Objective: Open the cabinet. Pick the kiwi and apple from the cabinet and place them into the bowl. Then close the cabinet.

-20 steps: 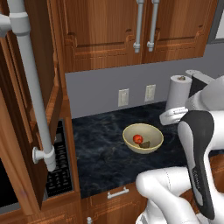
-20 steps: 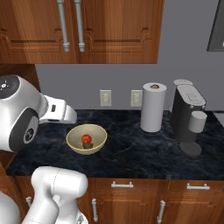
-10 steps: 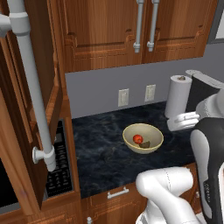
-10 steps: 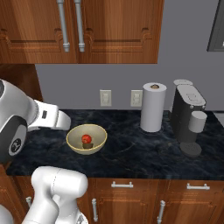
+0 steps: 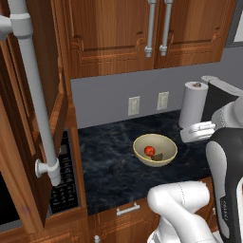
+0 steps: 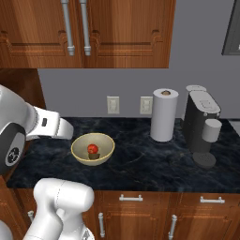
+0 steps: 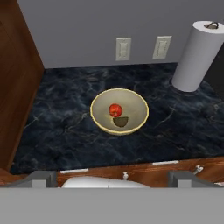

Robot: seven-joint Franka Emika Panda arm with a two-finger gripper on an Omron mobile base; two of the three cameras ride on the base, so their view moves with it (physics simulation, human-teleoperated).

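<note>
With the apple [image 7: 115, 109] and the kiwi [image 7: 120, 122] both sitting touching in the bowl [image 7: 101, 118] on the dark counter [image 7: 65, 131], the fruit-moving part looks done and the closing step is what remains. The gripper [image 7: 111, 178] hangs back and high above the counter's front edge, its fingers spread wide with nothing between them. Up on the wall the cabinet [image 5: 114, 38] shows its paired doors shut in the base views, though a big wooden door [image 5: 28, 142] stands swung out at the left, so the next move likely calls for rolling the base back from the counter with the arm held still.
</note>
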